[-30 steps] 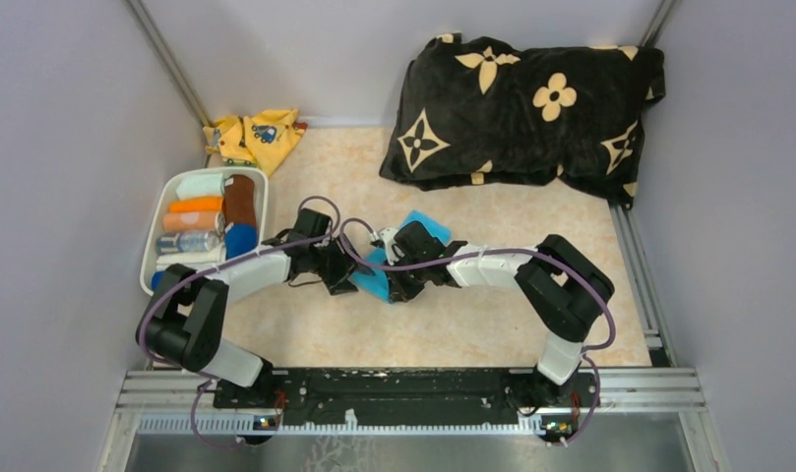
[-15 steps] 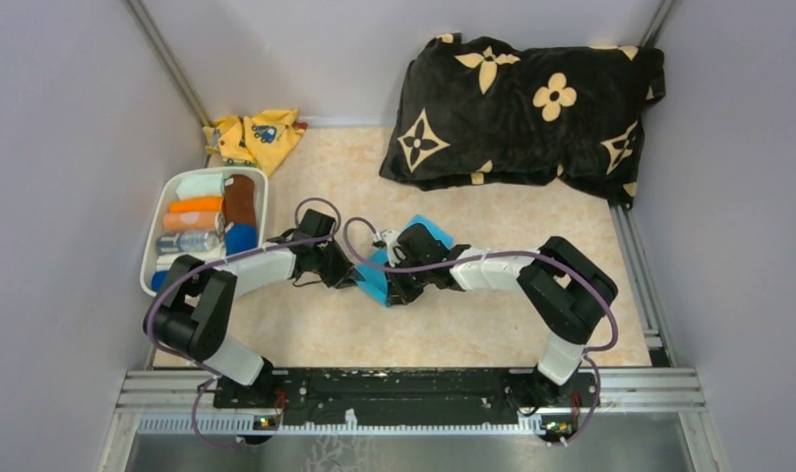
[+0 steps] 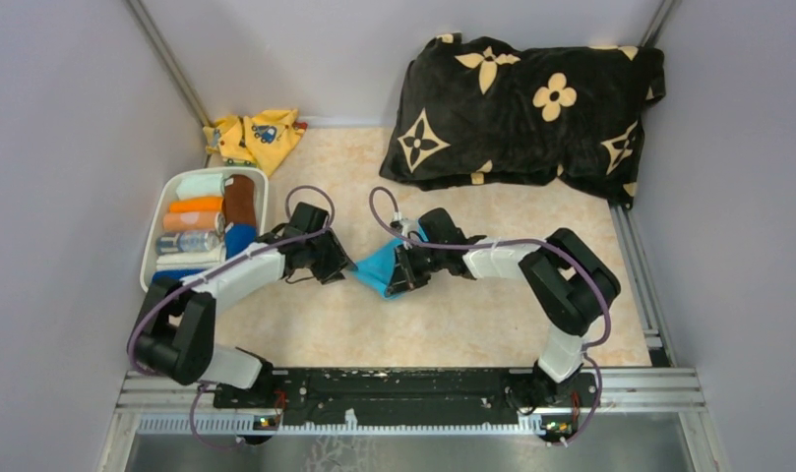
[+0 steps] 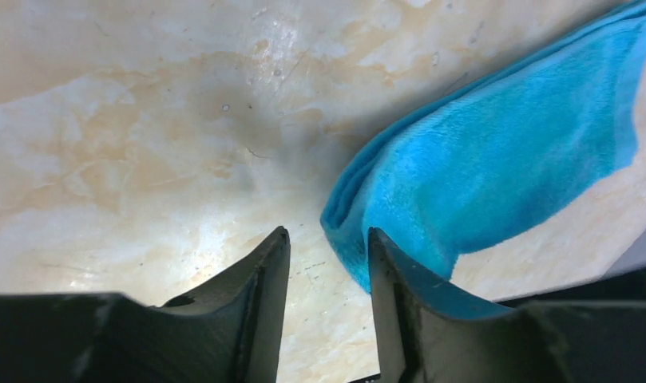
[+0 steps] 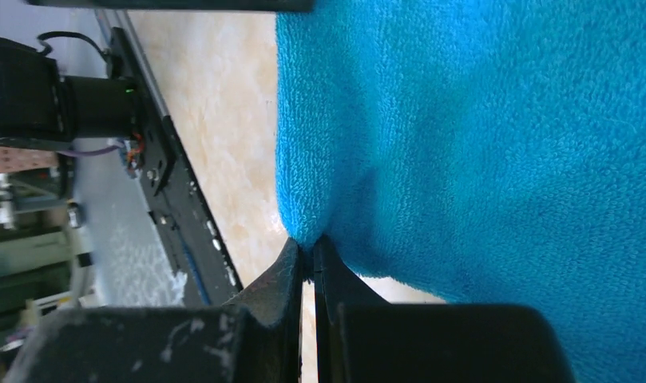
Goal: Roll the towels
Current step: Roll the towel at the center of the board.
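The right tool (image 5: 308,252) pinches the blue towel (image 5: 479,144). The left tool (image 4: 327,236), spread, sits by its folded corner on the bench (image 4: 128,136).

Left claw (image 4: 327,235) hangs low with jaws slightly parted; right claw (image 5: 310,249), facing it, is pinched tight.

The worktop (image 3: 492,324) is a pale beige, marble-patterned sheet, shut in by plain grey-lilac walls (image 3: 69,147) along its left, far and right edges, under soft, even light. A black cushion (image 3: 531,108) printed with tan flowers fills the far right corner. A crumpled yellow cloth (image 3: 256,138) lies in the far left corner, and a slotted metal rail (image 3: 649,388) runs along the near edge.
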`<control>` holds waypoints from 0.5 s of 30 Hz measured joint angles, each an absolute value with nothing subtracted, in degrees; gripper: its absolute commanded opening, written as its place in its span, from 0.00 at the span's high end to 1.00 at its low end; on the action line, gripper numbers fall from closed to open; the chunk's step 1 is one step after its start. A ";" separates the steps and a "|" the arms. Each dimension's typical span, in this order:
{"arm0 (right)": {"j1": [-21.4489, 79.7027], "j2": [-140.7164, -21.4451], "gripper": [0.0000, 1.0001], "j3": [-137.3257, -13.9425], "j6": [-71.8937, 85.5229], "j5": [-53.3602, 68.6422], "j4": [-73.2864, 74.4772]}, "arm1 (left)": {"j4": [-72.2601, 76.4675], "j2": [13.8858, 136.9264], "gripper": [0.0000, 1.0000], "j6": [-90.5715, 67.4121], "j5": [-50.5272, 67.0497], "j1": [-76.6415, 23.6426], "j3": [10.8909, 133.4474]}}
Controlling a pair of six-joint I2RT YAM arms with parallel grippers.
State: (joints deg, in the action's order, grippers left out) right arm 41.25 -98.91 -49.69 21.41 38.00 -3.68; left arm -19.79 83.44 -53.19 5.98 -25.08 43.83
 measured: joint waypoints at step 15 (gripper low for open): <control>32.69 -106.96 1.00 -43.48 40.49 50.83 -19.11 | -18.26 71.46 0.32 -44.34 12.80 -20.05 36.67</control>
State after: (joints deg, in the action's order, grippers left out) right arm 32.69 -106.96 -43.48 40.49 50.83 -19.11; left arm -18.26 71.46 -44.34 12.80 -20.05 36.67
